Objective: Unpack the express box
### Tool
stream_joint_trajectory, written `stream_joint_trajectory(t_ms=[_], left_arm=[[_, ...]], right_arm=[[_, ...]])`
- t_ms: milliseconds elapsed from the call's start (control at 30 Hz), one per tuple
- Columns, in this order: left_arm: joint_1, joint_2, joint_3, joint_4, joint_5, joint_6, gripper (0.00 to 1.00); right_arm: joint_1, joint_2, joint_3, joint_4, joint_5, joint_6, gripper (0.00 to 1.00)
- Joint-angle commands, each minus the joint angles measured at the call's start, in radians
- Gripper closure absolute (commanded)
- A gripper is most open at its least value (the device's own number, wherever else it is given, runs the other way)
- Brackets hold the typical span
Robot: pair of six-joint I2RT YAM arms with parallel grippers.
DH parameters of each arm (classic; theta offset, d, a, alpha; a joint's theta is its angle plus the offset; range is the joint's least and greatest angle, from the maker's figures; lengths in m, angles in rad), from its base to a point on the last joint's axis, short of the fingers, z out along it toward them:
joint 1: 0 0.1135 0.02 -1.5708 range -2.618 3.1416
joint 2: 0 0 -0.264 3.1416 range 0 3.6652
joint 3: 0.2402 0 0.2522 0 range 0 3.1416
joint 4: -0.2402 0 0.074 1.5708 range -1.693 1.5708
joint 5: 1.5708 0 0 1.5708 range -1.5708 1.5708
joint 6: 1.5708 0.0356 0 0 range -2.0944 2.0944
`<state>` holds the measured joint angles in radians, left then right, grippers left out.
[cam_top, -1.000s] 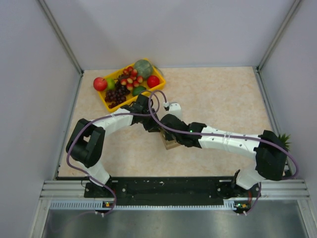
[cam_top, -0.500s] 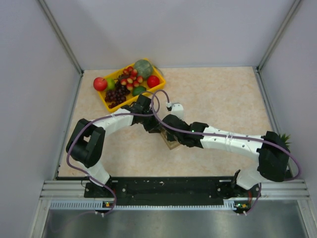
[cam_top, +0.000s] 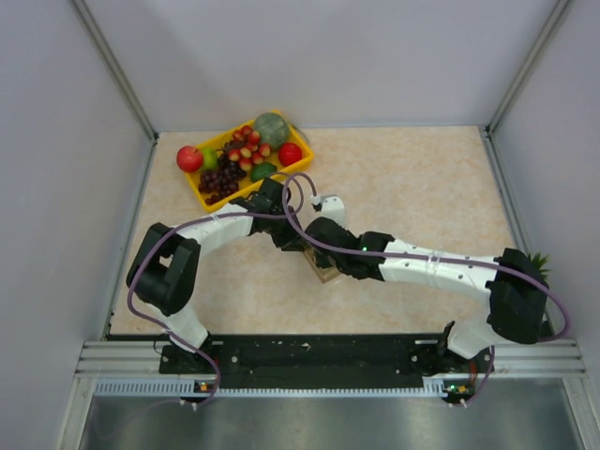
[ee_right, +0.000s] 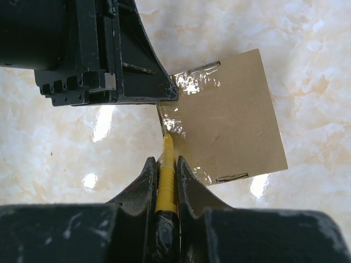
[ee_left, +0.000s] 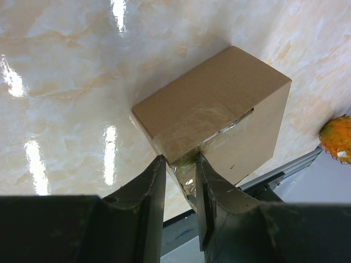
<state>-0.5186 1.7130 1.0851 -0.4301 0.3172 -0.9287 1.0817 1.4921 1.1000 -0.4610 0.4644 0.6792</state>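
While left fingers [ee_left: 160,174] pinch the box [ee_left: 211,104] corner, right fingers [ee_right: 149,179] grip a yellow cutter [ee_right: 165,175] at the tape [ee_right: 176,124]; lid shut, nothing out.

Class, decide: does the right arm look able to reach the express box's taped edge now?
Probably yes. The right gripper, shut on a yellow tool, has the tool's tip at the taped edge of the express box; the left gripper pinches a nearby corner, leaving that edge free.

1 brown box [ee_left: 211,118], 1 yellow tray [cam_top: 193,191], 1 yellow tool [ee_right: 165,186]. In the tray: 2 red apples [cam_top: 189,158], 1 green melon [cam_top: 271,128], seemingly 2 grape bunches [cam_top: 220,178].
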Motion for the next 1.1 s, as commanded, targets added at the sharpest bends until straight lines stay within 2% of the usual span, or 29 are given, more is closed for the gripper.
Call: stream_joint_trajectory(t_ms=[0,200,533,1067], left_arm=[[0.012,0.083,-0.045,-0.125,-0.168,0.085,0.70],[0.012,0.076,-0.059,-0.114,-0.159,0.103,0.67],[0.011,0.065,-0.071,-0.105,-0.150,0.122,0.62],[0.011,0.094,-0.062,-0.095,-0.124,0.160,0.65]], right_arm=[[0.020,0.025,-0.016,-0.100,-0.006,-0.079,1.00],[0.021,0.051,0.012,-0.070,-0.010,-0.099,1.00],[0.018,-0.035,0.067,-0.008,0.077,-0.145,1.00],[0.018,0.022,-0.055,0.103,-0.104,-0.225,1.00]])
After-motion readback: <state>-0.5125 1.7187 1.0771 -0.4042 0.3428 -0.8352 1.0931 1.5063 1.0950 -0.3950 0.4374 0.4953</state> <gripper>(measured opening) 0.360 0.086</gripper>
